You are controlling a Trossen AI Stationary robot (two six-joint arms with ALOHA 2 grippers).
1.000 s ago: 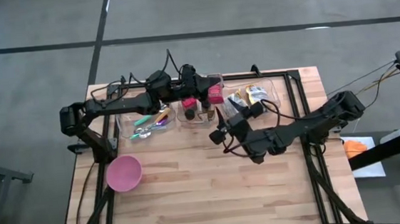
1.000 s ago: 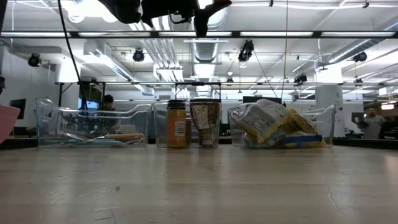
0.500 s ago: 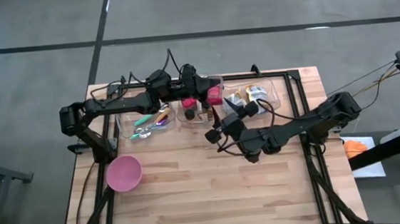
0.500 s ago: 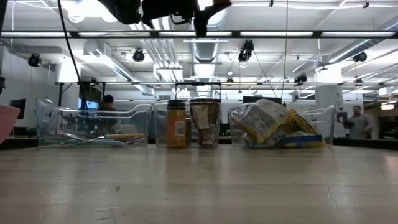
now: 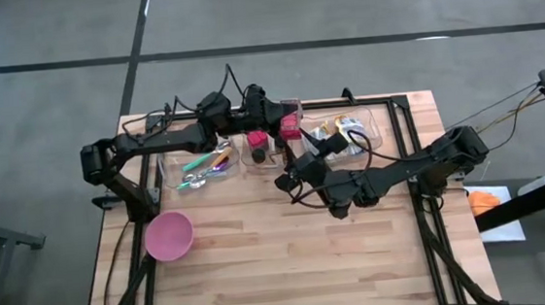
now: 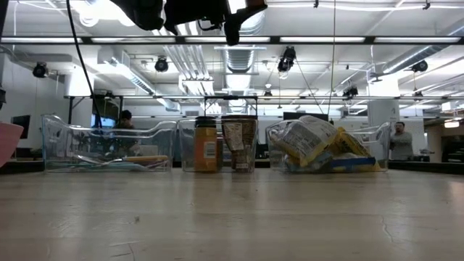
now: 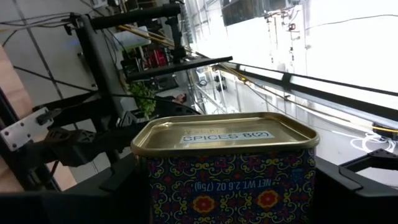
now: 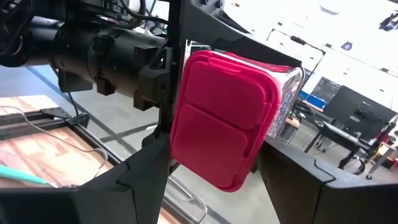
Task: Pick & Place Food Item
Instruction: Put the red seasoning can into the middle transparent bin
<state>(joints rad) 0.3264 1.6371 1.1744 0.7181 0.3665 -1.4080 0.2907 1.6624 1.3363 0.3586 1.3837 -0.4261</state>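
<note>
A spice tin (image 5: 291, 126) with a pink lid (image 8: 224, 130), a patterned wall and a gold bottom (image 7: 224, 132) hangs high over the middle bin, clear of the table. My left gripper (image 5: 283, 126) reaches in from the table's left and is shut on it. My right gripper (image 5: 304, 150) comes from the right and near side, open. In the right wrist view its fingers (image 8: 146, 180) stand on either side of the lid. I cannot tell whether they touch it. My left gripper pinches the tin's patterned wall (image 7: 158, 199) between its two fingers. The fingers come about level from the table's left and lie across the tin. The tin is lifted clear and lies on its side, pink lid toward my right gripper and gold bottom away from it.
Three clear bins stand along the far side: utensils (image 5: 200, 166), jars (image 5: 263, 153) and food packets (image 5: 347, 127). A pink bowl (image 5: 169, 236) sits near the left edge. Bare wood (image 5: 291, 258) fills the near half. A person (image 6: 397, 141) stands in the room beyond.
My right gripper has moved toward the table's left, closer to the held tin, and has rolled a little about its own axis. The tin stays where it was.
</note>
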